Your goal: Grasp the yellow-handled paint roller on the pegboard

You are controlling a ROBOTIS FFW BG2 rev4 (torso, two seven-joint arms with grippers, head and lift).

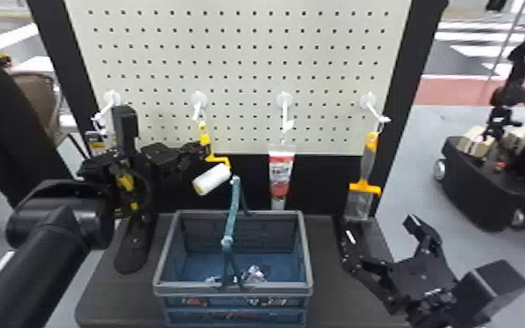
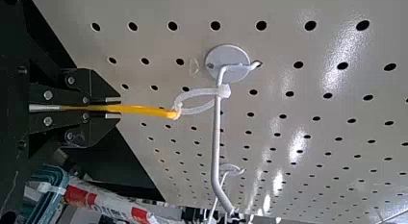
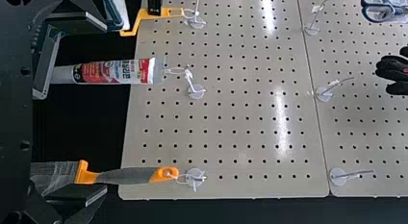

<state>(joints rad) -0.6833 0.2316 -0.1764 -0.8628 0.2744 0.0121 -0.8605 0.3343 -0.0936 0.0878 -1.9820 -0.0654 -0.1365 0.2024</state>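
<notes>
The left gripper (image 2: 113, 108) pinches the paint roller (image 1: 212, 178) by its yellow handle near the hook (image 2: 216, 132), probably to unhook its loop, while the right gripper (image 1: 383, 244) rests spread.

place: lab | tool pegboard (image 1: 240, 65) | wheeled robot base (image 1: 492, 187)

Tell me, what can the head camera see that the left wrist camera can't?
Head camera adds: the roller's fluffy white end, the basket, the scraper, and the open right hand low on the right.
Left wrist camera adds: a close look at the white tie that loops the yellow handle to its hook.
Both share: the pegboard, the left hand shut on that handle, and the tube.
</notes>
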